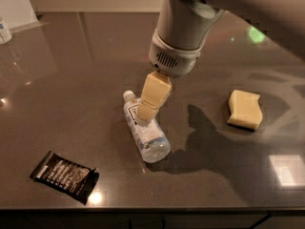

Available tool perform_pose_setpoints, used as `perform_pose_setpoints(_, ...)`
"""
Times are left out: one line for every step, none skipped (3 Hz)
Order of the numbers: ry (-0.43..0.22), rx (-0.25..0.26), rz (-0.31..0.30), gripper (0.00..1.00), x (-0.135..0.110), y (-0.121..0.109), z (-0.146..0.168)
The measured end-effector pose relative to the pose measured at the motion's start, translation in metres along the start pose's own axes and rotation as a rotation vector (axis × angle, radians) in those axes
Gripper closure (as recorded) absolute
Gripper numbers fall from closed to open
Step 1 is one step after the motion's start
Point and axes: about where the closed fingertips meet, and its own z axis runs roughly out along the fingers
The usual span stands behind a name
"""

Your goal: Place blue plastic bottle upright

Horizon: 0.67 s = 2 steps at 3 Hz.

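Grasp step, I reckon: gripper (pixel 144 117) over the lying blue plastic bottle (pixel 153 141), fully open; next needs clamping, then tipping upright.

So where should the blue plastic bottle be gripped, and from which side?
Probably across its round mid-body, coming from above: the blue plastic bottle lies on its side, white cap pointing away, so its width is the narrow span. The gripper hangs well above the capped end.
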Motion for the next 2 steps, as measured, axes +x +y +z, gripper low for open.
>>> perform_pose_setpoints(0.091,0.071,0.128,0.0,-0.004,-0.022,0.013)
perform_pose_setpoints(0.143,0.112,0.283,0.0,-0.006,-0.035,0.022)
